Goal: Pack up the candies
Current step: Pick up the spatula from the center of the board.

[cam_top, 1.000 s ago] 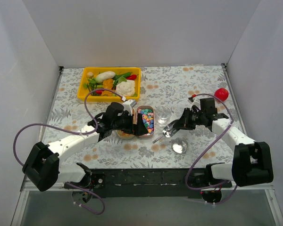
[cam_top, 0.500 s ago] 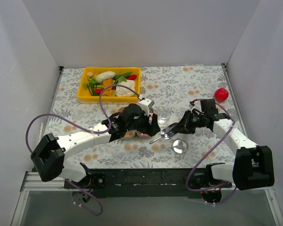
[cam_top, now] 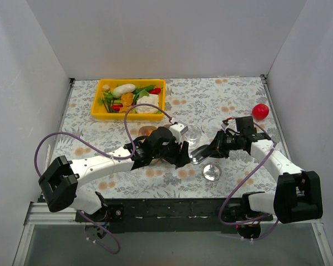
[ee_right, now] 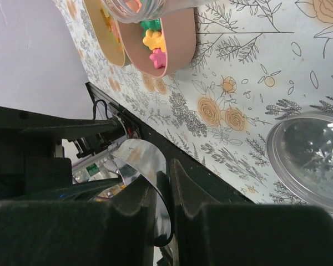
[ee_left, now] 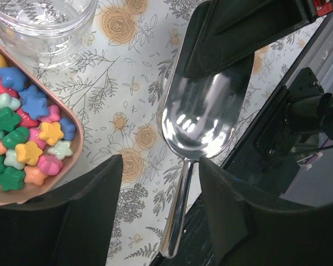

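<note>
Right jaws were closed on the bowl of the metal scoop [ee_left: 202,122], held over the desk [ee_left: 127,72]. Left jaws stood apart, gripping nothing, the scoop's handle between them. The candies [ee_left: 22,138] lay in a pink tray [ee_left: 77,147] beside a glass jar [ee_left: 44,27].

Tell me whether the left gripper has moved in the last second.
Yes. The left gripper has shifted right, away from the yellow tray and up to the scoop.
</note>
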